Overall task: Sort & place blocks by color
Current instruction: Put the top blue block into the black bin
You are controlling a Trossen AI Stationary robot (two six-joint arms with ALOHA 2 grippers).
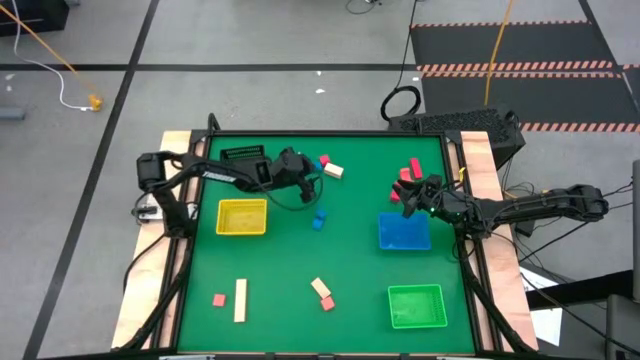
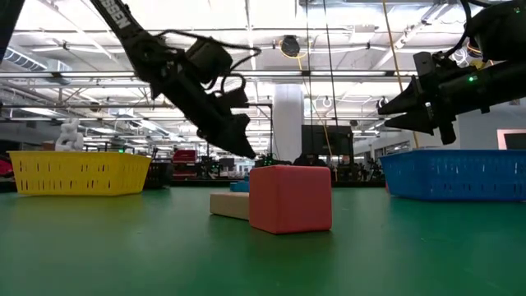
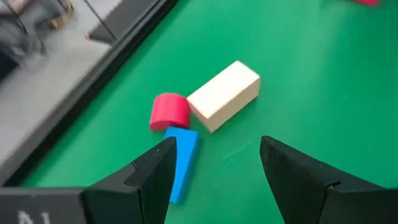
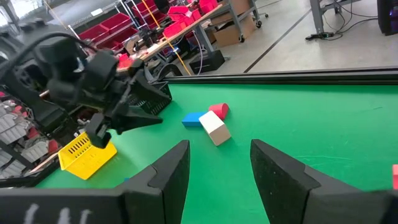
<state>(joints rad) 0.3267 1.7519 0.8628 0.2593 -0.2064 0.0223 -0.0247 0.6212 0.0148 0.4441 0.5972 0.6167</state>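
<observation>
Three blocks lie together on the green table near its far edge: a red one (image 3: 169, 111), a cream one (image 3: 224, 95) and a blue one (image 3: 181, 158). My left gripper (image 1: 305, 182) hangs open just above and short of them, slanting down, with nothing between its fingers (image 3: 214, 168). My right gripper (image 1: 405, 195) waits open in the air over the far edge of the blue tray (image 1: 404, 232), also with nothing in it (image 4: 217, 165). Two more blue blocks (image 1: 319, 218) lie mid-table and three red ones (image 1: 410, 171) at the far right.
A yellow tray (image 1: 242, 217) sits at the left and a green tray (image 1: 415, 306) at the near right. A black wire basket (image 1: 243, 155) stands at the far left. Near the front edge lie a red block (image 1: 218, 299), a cream bar (image 1: 240, 300), and a cream and red pair (image 1: 323, 294).
</observation>
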